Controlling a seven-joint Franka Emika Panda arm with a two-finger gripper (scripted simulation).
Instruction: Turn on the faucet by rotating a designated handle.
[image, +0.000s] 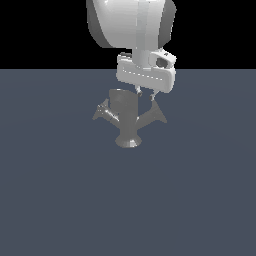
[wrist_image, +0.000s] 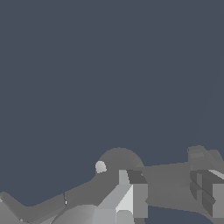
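1. Tool position: hanging low over the faucet, above the side that lies toward the exterior view's right; its two fingers are spread, one at the edge of the cylindrical body, the other over the flared tip of the smooth side arm; nothing is pinched between them as far as either view shows.
2. Faucet location: standing on its round flared foot on the dark tabletop, about the middle of the exterior view; body upright; two side arms angled outward.
3. Handle: the smooth arm with the plain trumpet tip, reaching toward the exterior view's right; the ridged, star-tipped arm reaches the opposite way and is clear of the tool.
4. Wrist view: fingers appear in the foreground, apart, with a grey limb of the fixture running across between and behind them; whether a pad is touching metal cannot be told.
5. Progress, as judged: approach is largely complete; the tool is down to about the top of the handle's flared tip; no sign of rotation can be confirmed from the handle's attitude alone.
6. Remaining, as judged: secure contact against the handle; push or sweep it about the body's axis; the faucet is not yet shown to be on.
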